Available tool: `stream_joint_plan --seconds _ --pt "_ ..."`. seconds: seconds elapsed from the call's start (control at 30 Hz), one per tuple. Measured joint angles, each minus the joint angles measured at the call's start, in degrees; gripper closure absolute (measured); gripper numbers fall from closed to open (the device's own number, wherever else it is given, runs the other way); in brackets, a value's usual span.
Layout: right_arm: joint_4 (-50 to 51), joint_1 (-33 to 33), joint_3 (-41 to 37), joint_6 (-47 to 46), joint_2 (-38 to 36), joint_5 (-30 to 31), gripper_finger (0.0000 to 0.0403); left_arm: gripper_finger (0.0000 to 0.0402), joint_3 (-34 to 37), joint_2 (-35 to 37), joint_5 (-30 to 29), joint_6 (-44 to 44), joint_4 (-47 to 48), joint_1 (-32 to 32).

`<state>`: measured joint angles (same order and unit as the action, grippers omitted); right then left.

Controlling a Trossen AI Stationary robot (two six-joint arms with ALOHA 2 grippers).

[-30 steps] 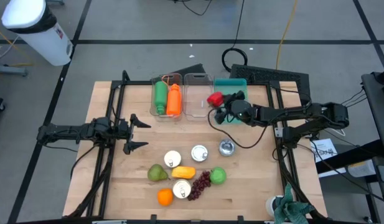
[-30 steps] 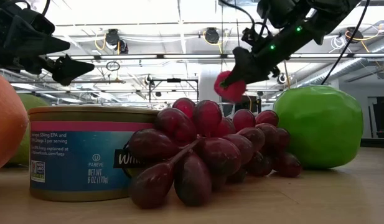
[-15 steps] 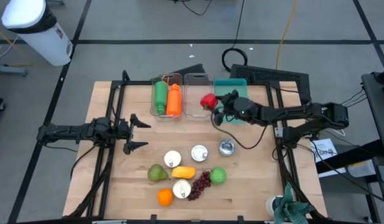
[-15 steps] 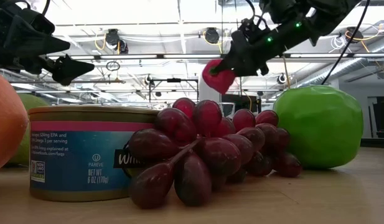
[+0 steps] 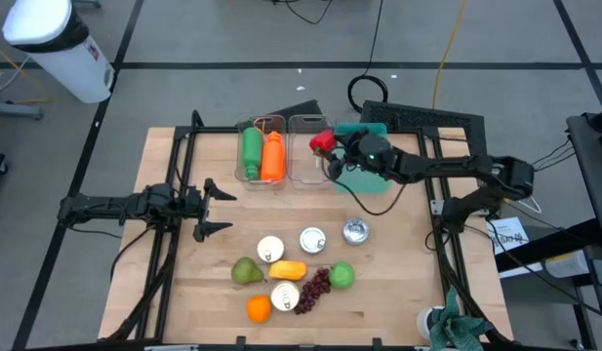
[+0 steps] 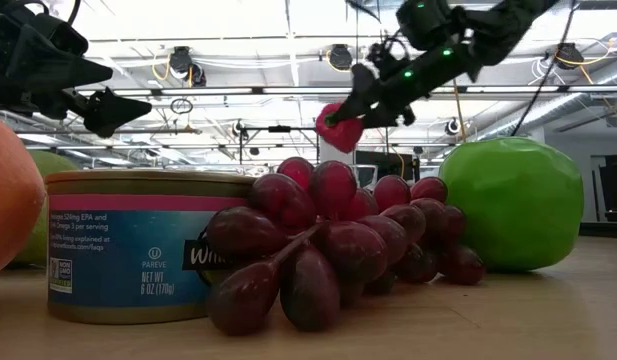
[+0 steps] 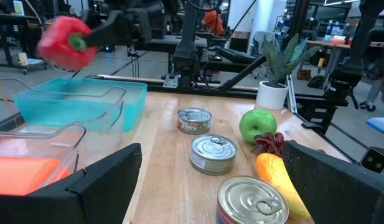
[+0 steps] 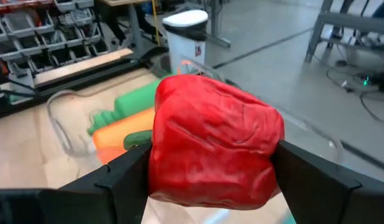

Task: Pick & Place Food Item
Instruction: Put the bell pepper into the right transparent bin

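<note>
Pepper (image 5: 322,142), red, sits clamped in the right end effector (image 5: 332,148), held in the air above the clear bin (image 5: 307,125) between the bottle bin (image 5: 244,166) and the teal bin (image 5: 377,130). Left end effector (image 5: 211,206) hangs spread apart over the desk (image 5: 398,283), well apart, gripping nothing.

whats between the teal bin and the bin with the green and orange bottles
A clear bin sits between the teal bin and the bottle bin, seen in the high view; the right gripper holds a red pepper above it.
</note>
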<state>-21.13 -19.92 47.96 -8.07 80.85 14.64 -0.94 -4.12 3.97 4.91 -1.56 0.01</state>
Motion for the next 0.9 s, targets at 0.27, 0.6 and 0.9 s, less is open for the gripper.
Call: stream_joint_plan --seconds 0.27,0.6,0.9 --pt "1.5 -2.3 11.6 2.8 11.8 -2.1 0.0110 0.0002 0.0 0.0 0.0 0.0 0.0 0.0" --pt "1.6 -5.1 21.4 5.9 25.5 -2.8 0.0110 0.0002 0.0 0.0 0.0 0.0 0.0 0.0" --pt "2.6 -5.6 21.8 6.0 28.2 2.0 0.0096 0.0002 0.0 0.0 0.0 0.0 0.0 0.0"
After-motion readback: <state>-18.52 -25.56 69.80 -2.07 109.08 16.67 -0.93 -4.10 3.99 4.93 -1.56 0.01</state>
